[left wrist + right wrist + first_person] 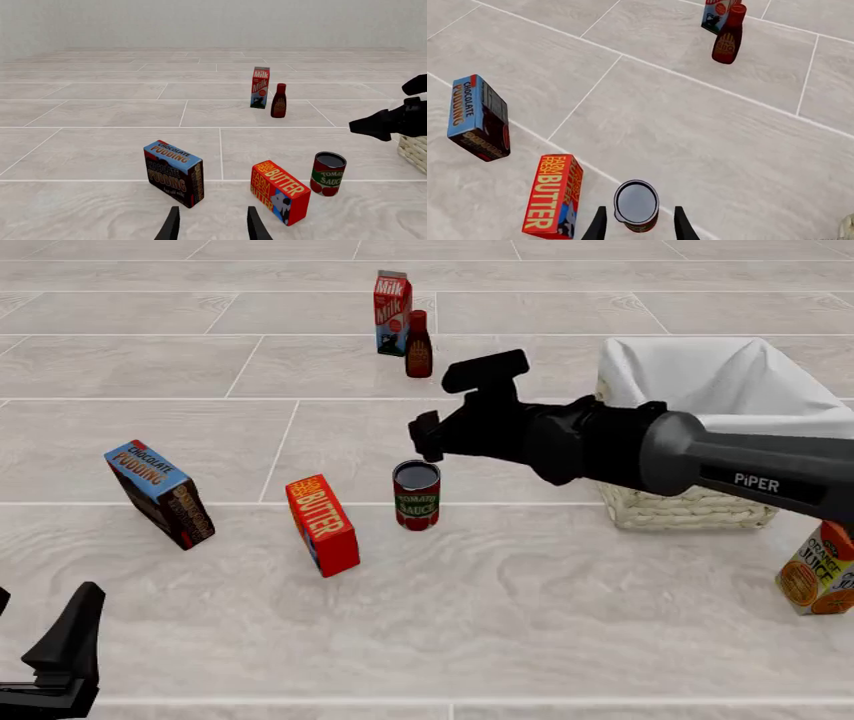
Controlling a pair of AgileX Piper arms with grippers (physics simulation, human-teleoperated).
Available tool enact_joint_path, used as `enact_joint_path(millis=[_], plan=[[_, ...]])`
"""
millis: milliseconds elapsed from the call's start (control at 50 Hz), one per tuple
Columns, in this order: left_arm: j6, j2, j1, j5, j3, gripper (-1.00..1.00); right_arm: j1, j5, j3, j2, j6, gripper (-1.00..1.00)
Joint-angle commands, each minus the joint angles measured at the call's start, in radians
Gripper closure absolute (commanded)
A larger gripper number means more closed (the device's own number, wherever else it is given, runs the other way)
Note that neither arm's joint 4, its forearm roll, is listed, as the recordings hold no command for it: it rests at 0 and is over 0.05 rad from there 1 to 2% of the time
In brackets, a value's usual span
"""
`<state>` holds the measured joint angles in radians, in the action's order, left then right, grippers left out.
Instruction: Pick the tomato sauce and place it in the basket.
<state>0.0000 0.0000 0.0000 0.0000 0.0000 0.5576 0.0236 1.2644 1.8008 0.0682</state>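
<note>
The tomato sauce, a small red-labelled can with a green band and dark top, stands upright on the tiled floor between the butter box and the basket. It also shows in both wrist views, as the can and from above. My right gripper hovers open just above the can; in the right wrist view its fingers straddle the can's top without touching it. My left gripper is open and empty at the near left, far from the can; the left wrist view shows its fingertips apart.
A butter box stands just left of the can and a chocolate pudding box farther left. A milk carton and a dark red-capped bottle stand at the back. An orange juice carton is at the near right.
</note>
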Motion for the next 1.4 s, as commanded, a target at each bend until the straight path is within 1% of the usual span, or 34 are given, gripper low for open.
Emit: enact_joint_path(millis=[20, 1120, 1400], plan=[[0.0, 0.0, 0.0, 0.0, 0.0, -1.0, 0.002, -0.005, 0.004, 0.019, 0.002, -1.0], [0.0, 0.0, 0.0, 0.0, 0.0, -1.0, -0.004, -0.021, 0.02, 0.093, 0.014, -1.0], [0.0, 0.0, 0.0, 0.0, 0.0, -1.0, 0.01, -0.025, 0.025, 0.108, 0.013, -1.0]])
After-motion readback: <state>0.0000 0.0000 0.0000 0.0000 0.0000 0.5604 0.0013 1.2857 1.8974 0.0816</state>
